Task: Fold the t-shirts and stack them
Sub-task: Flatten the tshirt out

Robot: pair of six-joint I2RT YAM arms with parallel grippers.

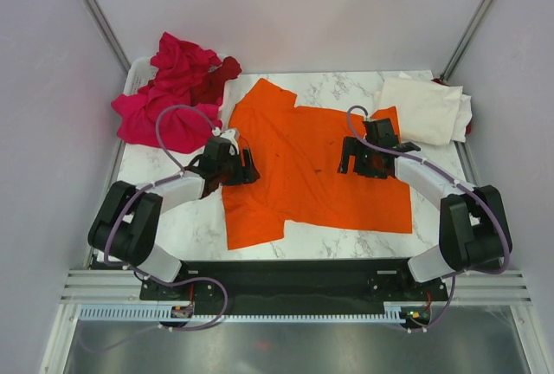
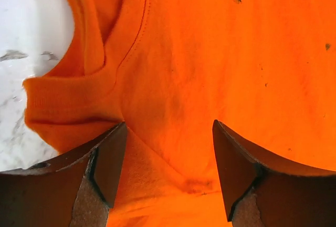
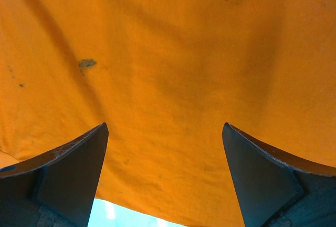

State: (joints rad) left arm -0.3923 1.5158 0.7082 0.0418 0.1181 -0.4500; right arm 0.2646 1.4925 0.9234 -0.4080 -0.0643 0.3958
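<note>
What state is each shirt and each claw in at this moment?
orange shirt: spread out flat, unfolded
pink shirts: crumpled in a heap, far left
cream shirt: looks folded, far right
left claw: open, on the orange shirt beside its collar
right claw: open, above the orange shirt

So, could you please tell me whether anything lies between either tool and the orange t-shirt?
Nothing visible does. The left tool and the right tool both sit directly over the orange t-shirt, jaws apart, only its cloth between them.

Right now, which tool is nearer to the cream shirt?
Right. The right tool is close beside the cream shirt; the left tool is across the orange shirt.
</note>
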